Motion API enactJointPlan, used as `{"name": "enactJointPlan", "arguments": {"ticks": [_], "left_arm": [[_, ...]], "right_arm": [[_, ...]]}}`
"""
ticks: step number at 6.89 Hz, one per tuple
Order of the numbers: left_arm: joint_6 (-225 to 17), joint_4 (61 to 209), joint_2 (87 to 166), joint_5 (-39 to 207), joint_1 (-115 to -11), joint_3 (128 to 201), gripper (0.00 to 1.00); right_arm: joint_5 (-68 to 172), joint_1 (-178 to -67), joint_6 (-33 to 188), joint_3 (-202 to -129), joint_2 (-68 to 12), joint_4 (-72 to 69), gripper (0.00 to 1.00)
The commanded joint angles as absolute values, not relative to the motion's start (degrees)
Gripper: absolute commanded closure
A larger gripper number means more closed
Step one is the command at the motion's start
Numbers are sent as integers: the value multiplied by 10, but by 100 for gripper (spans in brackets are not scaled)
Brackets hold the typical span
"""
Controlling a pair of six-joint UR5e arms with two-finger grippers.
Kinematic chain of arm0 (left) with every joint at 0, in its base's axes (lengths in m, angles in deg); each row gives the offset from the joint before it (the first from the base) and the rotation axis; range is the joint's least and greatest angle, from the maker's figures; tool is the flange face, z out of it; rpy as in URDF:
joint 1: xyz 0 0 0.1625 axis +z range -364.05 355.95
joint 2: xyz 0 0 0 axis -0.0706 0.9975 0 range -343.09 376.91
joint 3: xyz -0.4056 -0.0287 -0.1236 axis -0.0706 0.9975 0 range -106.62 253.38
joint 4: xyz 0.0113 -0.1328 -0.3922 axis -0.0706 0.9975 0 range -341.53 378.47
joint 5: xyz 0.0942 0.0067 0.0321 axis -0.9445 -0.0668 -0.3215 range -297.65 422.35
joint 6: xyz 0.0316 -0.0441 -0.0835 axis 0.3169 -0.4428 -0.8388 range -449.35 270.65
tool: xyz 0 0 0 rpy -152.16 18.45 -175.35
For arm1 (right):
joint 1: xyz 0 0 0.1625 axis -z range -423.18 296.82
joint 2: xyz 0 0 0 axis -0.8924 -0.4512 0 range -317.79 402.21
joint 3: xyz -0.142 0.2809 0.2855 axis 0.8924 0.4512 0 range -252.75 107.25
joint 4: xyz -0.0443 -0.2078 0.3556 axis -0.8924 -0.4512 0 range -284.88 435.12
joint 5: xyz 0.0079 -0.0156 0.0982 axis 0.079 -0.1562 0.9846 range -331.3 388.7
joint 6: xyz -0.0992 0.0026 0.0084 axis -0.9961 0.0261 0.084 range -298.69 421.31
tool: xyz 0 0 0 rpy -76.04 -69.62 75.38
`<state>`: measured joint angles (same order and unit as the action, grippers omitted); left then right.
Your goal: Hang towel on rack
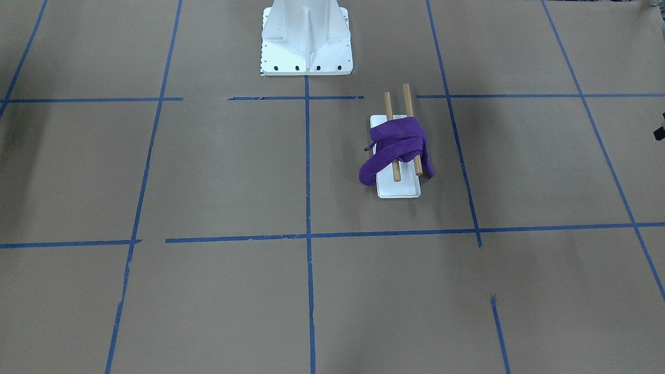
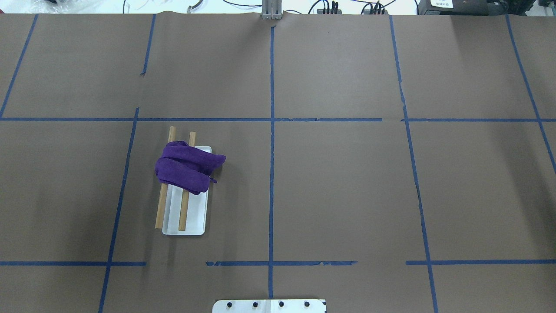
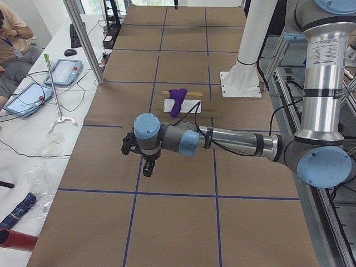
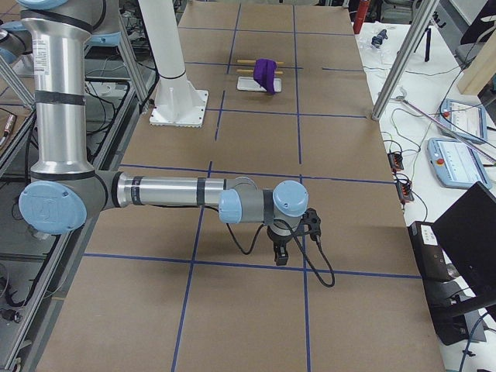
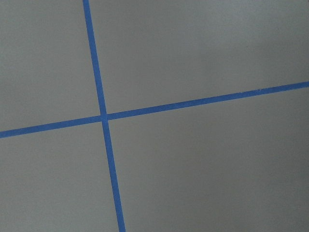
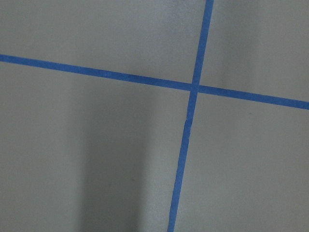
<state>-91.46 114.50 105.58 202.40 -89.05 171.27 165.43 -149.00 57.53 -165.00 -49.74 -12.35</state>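
Towel (image 2: 186, 167) bunched crosswise on rack (image 2: 161, 213), long axis across both dowels (image 2: 184, 213), white tray (image 2: 196, 217) underneath. Left gripper (image 3: 147, 168), right gripper (image 4: 280, 254) far from rack, spread or pinched, can't tell.

The towel (image 2: 186, 167) is a deep purple cloth, limp and bunched into loose folds. It is draped crosswise over both bars of the rack (image 2: 193, 217). The rack has a flat white base (image 1: 400, 189) with two parallel wooden dowels (image 2: 161, 208) running lengthwise over it. The cloth covers the stretch farther from the robot (the bare dowel tips poke out beyond it), and the nearer stretch is uncovered. One end droops over the side towards the middle of the bench (image 2: 347, 174), and a shorter fold hangs off the other side. The rack sits on the robot's left half.
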Motion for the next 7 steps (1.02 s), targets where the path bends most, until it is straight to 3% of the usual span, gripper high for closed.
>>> {"name": "enactJointPlan", "arguments": {"ticks": [1, 7], "left_arm": [[-912, 1146, 1077, 2018, -885, 1711, 0], [-912, 1129, 1078, 2014, -883, 1702, 0]], "right_arm": [[1655, -1485, 577, -1650, -491, -124, 0], [1654, -1466, 578, -1651, -481, -124, 0]]}}
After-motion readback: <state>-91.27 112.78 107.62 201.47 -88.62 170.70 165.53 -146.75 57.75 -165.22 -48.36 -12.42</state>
